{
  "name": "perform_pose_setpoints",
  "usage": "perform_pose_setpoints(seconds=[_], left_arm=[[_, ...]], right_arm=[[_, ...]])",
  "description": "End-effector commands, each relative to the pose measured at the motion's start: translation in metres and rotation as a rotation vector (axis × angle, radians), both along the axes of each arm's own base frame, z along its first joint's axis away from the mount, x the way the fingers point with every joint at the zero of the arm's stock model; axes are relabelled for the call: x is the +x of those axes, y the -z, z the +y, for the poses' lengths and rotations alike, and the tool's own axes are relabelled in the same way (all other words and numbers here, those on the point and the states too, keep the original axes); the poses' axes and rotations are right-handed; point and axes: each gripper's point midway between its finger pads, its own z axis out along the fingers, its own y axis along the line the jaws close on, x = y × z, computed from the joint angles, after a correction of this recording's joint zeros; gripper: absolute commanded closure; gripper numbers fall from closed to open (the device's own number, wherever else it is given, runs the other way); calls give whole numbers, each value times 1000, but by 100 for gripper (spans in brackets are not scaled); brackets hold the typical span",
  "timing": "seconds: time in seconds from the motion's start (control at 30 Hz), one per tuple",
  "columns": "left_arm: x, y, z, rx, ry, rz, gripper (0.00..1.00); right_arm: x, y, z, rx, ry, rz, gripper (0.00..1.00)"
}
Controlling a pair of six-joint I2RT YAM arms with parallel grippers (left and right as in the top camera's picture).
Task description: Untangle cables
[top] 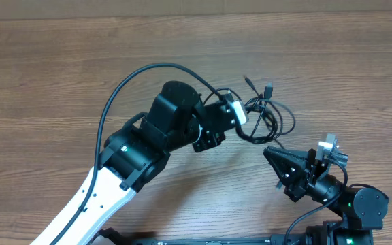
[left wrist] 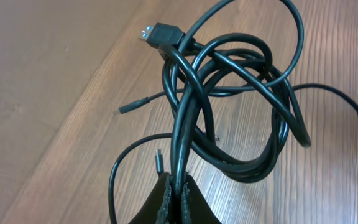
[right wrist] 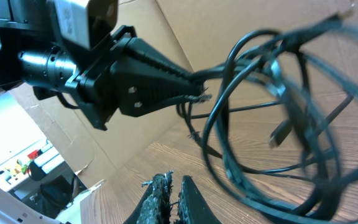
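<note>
Wood-grain bench (top: 46, 68) fills the background, pale brown and carrying only the work. The tangle of thin black rubber-sheathed cables (top: 269, 117) sits right at the tip of the left hand (top: 249, 128), which is pressed together on one strand. The left wrist view shows that cord running straight out of the closed fingers (left wrist: 161, 204) into the knotted cables (left wrist: 229, 112) just beyond them. The right hand (top: 269, 151) is just short of the bundle on its near side, also pressed together but holding nothing, its ribbed fingertips (right wrist: 160, 193) below the looping cables (right wrist: 278, 124). These cords look light, soft and limp, so I judge they will sag and drag their neighbours along rather than hold a shape. The smooth sheath may also slide through a loose pinch. The best holds seem to be a free end just behind a plug, such as the broad black connector with a silver tip (left wrist: 155, 33) on the far side of the knot from the left hand, or an outer loop that stands clear. How many separate cords there are I cannot tell, because the crossings stack on each other and the right wrist view blurs the far strands. One cord runs off the frame edge beyond the left hand, and whether the bundle rests on the bench or hangs clear is uncertain.
</note>
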Motion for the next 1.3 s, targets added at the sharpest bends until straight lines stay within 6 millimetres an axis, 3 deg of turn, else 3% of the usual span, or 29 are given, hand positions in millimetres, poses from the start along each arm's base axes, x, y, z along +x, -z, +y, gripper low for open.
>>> perform_pose_setpoints(seconds=[0.0, 0.33, 0.73, 1.07, 1.27], left_arm=[[2, -7, -13, -121, -65, 122, 96], [-13, 23, -50, -121, -55, 265, 96], [-14, 23, -53, -110, -68, 241, 96], [-29, 20, -62, -141, 17, 294, 96], [-36, 19, -66, -155, 55, 313, 96]], right_arm=[[-2, -12, -1, -6, 7, -43, 93], [1, -10, -3, -3, 27, -29, 90], [19, 5, -16, 12, 145, 63, 87], [23, 10, -21, 14, 179, 93, 86], [24, 10, -22, 15, 186, 94, 96]])
